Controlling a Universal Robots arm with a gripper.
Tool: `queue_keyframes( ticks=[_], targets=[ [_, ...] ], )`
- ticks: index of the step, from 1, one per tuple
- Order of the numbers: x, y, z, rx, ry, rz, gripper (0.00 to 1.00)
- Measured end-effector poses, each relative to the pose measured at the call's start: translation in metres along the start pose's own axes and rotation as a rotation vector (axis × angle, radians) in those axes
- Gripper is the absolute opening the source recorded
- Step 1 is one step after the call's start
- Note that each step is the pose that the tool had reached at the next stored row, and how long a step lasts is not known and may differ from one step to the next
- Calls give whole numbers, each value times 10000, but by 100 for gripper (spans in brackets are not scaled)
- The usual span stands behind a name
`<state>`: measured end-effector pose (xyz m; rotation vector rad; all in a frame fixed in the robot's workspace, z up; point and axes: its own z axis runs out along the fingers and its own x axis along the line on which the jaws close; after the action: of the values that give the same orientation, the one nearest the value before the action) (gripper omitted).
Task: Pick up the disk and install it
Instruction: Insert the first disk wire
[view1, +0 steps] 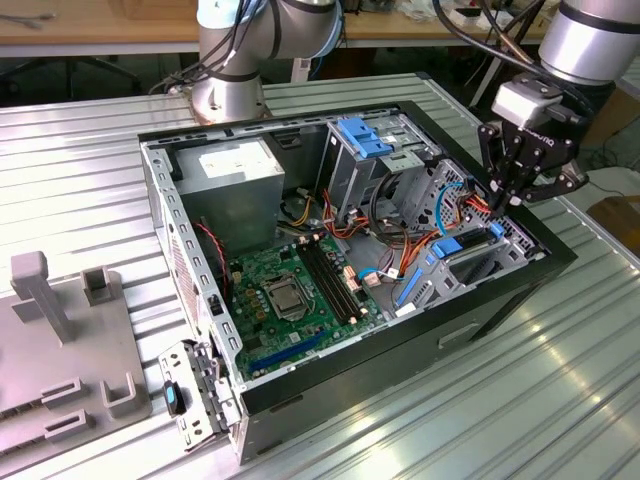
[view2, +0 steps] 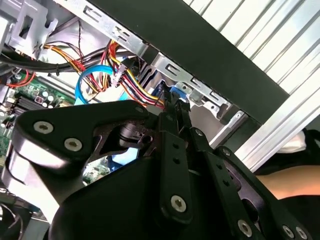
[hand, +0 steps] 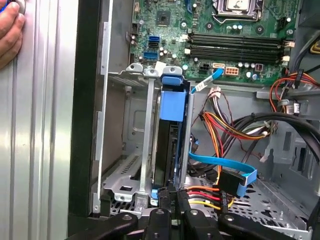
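The disk (hand: 172, 107) stands on edge in a metal bay (hand: 142, 150) at the case's corner, its dark body framed by blue rails. In the exterior view the disk (view1: 470, 262) lies low at the right end of the open computer case (view1: 400, 330). My gripper (view1: 497, 200) hangs just above that end. In both wrist views its black fingers are shut together. The gripper (hand: 176, 196) meets the disk's near end, and the gripper (view2: 175, 106) sits right against a blue rail piece (view2: 179, 92). Whether the tips pinch the rail is hidden.
Red, yellow and orange power wires (hand: 225, 130) and a blue data cable (hand: 220, 162) crowd the bay's side. The motherboard (view1: 290, 290), power supply (view1: 235, 170) and a cage with blue clips (view1: 365, 140) fill the case. A hand (hand: 7, 30) rests on the ribbed table (view1: 540, 400). Grey fixtures (view1: 60, 330) stand at the exterior view's left.
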<state>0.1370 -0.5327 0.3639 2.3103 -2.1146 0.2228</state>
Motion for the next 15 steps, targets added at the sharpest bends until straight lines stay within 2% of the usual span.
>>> queue_keyframes(
  ticks=[2, 4, 5, 7, 11, 15],
  targets=[
    [-3, 22, -2, -18, 20, 194, 17],
    [-10, 110, -9, -4, 19, 196, 17],
    [-11, 130, -10, 2, 13, 198, 17],
    [-12, 132, -8, 4, -3, 196, 17],
    [-22, 139, 63, 6, -19, 196, 17],
    [-26, 176, 71, 6, -22, 194, 17]
  ],
)
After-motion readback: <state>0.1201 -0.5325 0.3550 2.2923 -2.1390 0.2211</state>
